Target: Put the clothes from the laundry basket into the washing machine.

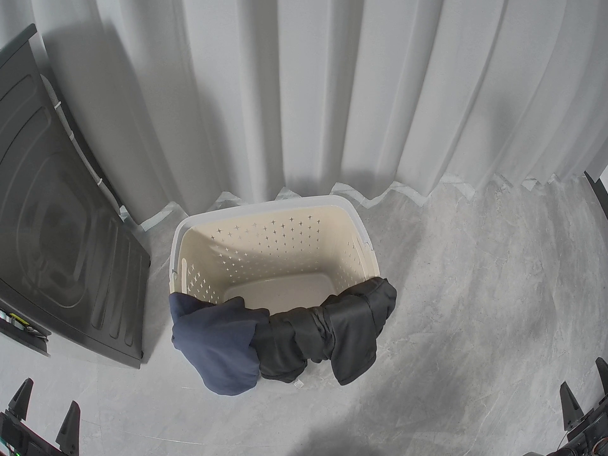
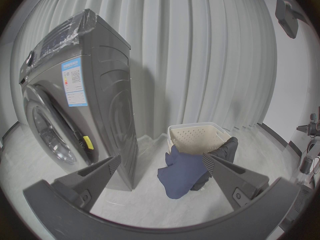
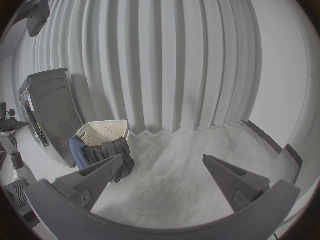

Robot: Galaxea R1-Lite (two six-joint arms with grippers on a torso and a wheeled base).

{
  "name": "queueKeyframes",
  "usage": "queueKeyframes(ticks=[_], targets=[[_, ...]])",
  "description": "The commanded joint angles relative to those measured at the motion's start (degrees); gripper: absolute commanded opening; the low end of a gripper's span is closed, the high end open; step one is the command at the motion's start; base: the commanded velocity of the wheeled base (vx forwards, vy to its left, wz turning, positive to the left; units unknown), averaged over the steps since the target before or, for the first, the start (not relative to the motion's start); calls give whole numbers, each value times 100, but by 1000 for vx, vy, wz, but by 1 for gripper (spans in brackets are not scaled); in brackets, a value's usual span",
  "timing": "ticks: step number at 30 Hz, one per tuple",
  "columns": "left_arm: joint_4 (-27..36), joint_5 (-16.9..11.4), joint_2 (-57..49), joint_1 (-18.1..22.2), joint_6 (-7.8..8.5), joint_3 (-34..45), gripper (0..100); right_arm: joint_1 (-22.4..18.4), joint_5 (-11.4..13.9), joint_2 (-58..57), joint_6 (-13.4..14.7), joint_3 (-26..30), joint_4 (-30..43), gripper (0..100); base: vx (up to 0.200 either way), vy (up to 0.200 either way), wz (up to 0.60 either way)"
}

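Observation:
A cream laundry basket [image 1: 278, 248] stands on the floor before the curtain. Over its near rim hang a navy garment [image 1: 218, 343] and a dark grey garment [image 1: 329, 334]. The grey washing machine [image 1: 57, 235] stands to the basket's left; in the left wrist view its round door [image 2: 50, 130] stands open. My left gripper [image 1: 44, 410] sits low at the near left, open and holding nothing. My right gripper [image 1: 586, 384] sits low at the near right, open and holding nothing. From the wrists I see the basket [image 2: 200, 137] [image 3: 103, 130] and both garments [image 2: 181, 172] [image 3: 113, 155] well ahead of the fingers.
A pleated white curtain [image 1: 329, 77] closes off the back. Bare grey marble-look floor [image 1: 481, 299] spreads to the basket's right and in front of it. A dark skirting edge [image 1: 598, 191] shows at the far right.

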Motion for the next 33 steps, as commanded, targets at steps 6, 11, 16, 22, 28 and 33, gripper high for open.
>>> queueKeyframes(ticks=[6, 11, 16, 22, 28, 33], targets=[[-1, 2, -68, -1, -1, 92, 100, -5, 4, -35, -3, 101, 0, 100, 200, 0, 0], [-1, 2, -68, -1, -1, 92, 100, -5, 4, -26, -3, 101, 0, 100, 200, 0, 0], [-1, 2, -68, -1, -1, 92, 100, -5, 4, -26, -3, 101, 0, 100, 0, 0, 0], [-1, 2, -68, -1, -1, 92, 100, -5, 4, -26, -3, 101, 0, 100, 0, 67, 0], [-1, 2, -68, -1, -10, 92, 100, -5, 4, -26, -3, 101, 0, 100, 0, 133, 0], [-1, 2, -68, -1, -10, 92, 100, -5, 4, -26, -3, 101, 0, 100, 0, 0, 0]])
